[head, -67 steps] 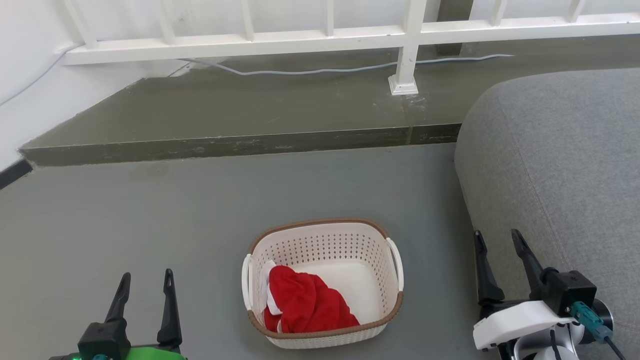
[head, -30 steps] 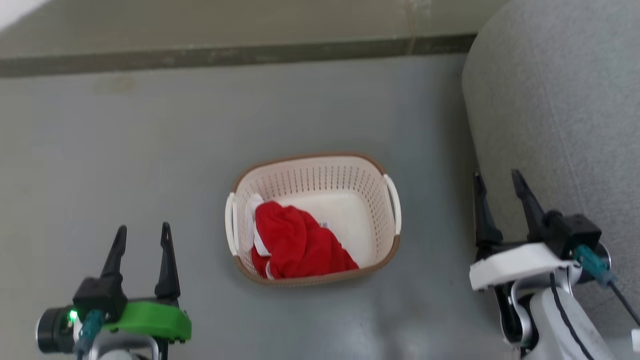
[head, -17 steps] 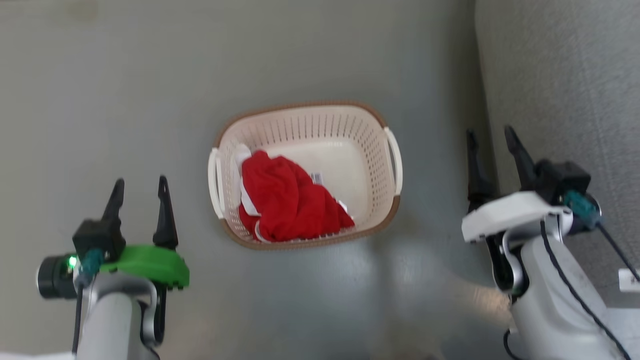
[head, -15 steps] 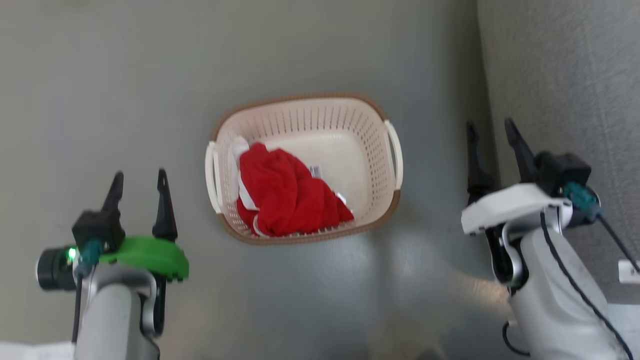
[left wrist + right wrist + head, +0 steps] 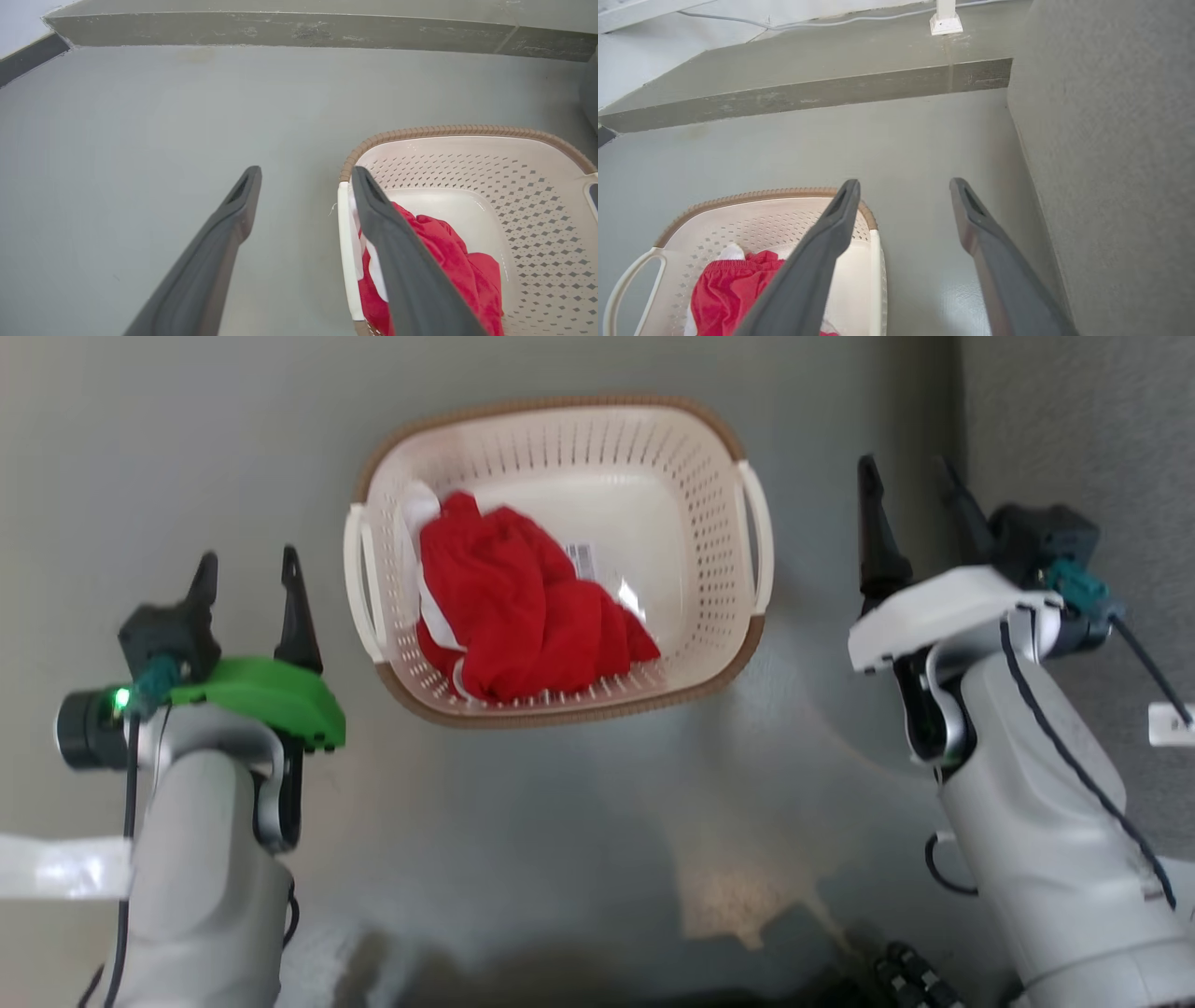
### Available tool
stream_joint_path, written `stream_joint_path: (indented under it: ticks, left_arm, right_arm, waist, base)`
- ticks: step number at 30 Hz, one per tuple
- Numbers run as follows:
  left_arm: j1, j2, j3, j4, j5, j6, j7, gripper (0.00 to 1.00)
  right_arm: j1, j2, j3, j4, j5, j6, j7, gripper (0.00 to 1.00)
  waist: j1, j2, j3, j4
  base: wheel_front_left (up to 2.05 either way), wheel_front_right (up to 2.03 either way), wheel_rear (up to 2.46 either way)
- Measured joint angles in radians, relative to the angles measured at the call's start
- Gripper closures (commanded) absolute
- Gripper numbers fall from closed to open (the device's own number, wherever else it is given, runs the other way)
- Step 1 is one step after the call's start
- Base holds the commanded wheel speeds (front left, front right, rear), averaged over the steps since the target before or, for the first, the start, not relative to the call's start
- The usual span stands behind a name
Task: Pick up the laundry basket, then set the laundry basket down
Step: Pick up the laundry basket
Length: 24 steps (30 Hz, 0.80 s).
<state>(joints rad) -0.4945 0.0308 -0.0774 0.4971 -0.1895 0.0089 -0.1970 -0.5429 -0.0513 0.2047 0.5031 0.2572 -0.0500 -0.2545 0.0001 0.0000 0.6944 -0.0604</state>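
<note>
The red cloth [image 5: 523, 616] hides the 9 o'clock half of the floor of the basket [image 5: 709, 504] in the head view, and the print on its white label [image 5: 581, 558] is too small to read. At 5 o'clock a dark ribbed thing [image 5: 910, 975] is cut by the bottom edge and cannot be identified. A blurred white strip [image 5: 56, 866] runs off at 9 o'clock. In the left wrist view a finger [image 5: 397, 261] of the left tool [image 5: 306, 172] covers part of the basket's handle, and the frame cuts the basket at 3 and 6 o'clock. In the right wrist view a finger [image 5: 817, 261] of the right tool [image 5: 903, 183] covers part of its wall.
</note>
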Motion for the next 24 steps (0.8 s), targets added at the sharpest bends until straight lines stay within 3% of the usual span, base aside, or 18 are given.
stream_joint_path:
  ticks: [16,24]
  left_arm:
    - [-0.244,-0.007,-0.051,0.13,0.008,-0.027,0.005,0.0]
    - [-0.272,-0.008,-0.09,0.221,0.008,-0.045,-0.007,0.0]
  right_arm:
    - [-0.225,-0.01,0.067,0.122,0.053,0.006,0.0,0.0]
    - [-0.254,-0.011,0.114,0.177,0.099,0.014,0.0,0.0]
  waist:
    - [0.0001,0.0,0.228,0.008]
    - [0.0001,0.0,0.304,0.016]
  base:
    - [0.0,0.0,0.0]
    - [0.0,0.0,0.0]
